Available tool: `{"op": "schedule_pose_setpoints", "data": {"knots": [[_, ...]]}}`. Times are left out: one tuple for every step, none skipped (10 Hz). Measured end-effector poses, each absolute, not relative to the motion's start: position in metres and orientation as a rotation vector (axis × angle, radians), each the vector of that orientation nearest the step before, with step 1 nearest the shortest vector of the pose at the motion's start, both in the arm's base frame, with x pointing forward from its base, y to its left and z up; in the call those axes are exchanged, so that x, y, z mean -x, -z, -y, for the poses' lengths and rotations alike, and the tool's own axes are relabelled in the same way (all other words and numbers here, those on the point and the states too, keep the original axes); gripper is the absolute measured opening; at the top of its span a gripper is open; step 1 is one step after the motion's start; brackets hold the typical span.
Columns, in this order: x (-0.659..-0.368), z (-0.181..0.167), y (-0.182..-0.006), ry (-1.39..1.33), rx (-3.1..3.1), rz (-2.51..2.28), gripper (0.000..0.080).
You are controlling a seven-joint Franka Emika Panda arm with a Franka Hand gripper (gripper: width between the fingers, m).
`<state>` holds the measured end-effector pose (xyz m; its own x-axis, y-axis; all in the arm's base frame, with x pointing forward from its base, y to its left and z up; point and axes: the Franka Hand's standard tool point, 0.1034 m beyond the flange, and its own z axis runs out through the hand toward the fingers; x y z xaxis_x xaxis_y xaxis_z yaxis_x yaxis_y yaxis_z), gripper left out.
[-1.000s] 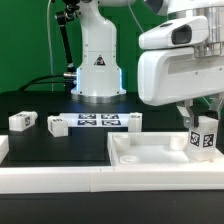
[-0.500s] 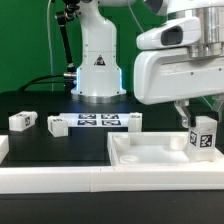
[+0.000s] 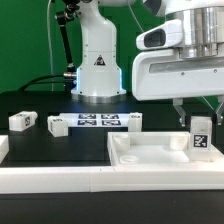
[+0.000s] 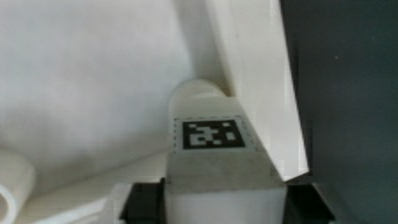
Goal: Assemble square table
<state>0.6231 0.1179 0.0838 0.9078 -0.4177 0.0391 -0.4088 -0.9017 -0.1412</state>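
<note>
The white square tabletop (image 3: 150,152) lies with its raised rim up at the front of the exterior view's right. My gripper (image 3: 200,116) is shut on a white tagged leg (image 3: 201,136) and holds it upright over the tabletop's corner on the exterior view's right. In the wrist view the leg (image 4: 217,150) sits between my black fingers (image 4: 143,202), with the tabletop's rim (image 4: 249,60) just beyond it. Three more legs lie on the black surface: two on the exterior view's left (image 3: 21,120) (image 3: 57,125) and one nearer the middle (image 3: 133,121).
The marker board (image 3: 97,122) lies flat between the loose legs. The robot base (image 3: 98,62) stands behind it. A long white rail (image 3: 60,180) edges the front of the black surface.
The gripper body has turned. The held leg has turned with it and stays over the same corner of the tabletop.
</note>
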Motion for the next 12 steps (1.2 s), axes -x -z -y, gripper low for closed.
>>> {"op": "schedule_pose_setpoints", "data": {"knots": [[-0.6225, -0.1188, -0.0835, 0.091, 2.901, -0.786, 0.0290], [-0.6223, -0.1195, -0.0833, 0.080, 2.855, -0.930, 0.0290], [-0.6220, -0.1200, -0.0832, 0.069, 2.811, -1.045, 0.0290], [-0.6218, -0.1204, -0.0831, 0.058, 2.770, -1.138, 0.0290], [-0.6217, -0.1209, -0.0831, 0.043, 2.709, -1.257, 0.0290], [-0.6218, -0.1208, -0.0831, 0.037, 2.680, -1.309, 0.0290], [-0.6217, -0.1210, -0.0829, 0.017, 2.604, -1.433, 0.0290], [-0.6216, -0.1211, -0.0828, 0.010, 2.578, -1.471, 0.0290], [-0.6217, -0.1212, -0.0828, 0.011, 2.582, -1.463, 0.0291], [-0.6216, -0.1213, -0.0826, 0.014, 2.600, -1.433, 0.0291], [-0.6220, -0.1213, -0.0830, 0.019, 2.627, -1.382, 0.0456], [-0.6233, -0.1216, -0.0841, 0.026, 2.648, -1.339, 0.0602]]}}
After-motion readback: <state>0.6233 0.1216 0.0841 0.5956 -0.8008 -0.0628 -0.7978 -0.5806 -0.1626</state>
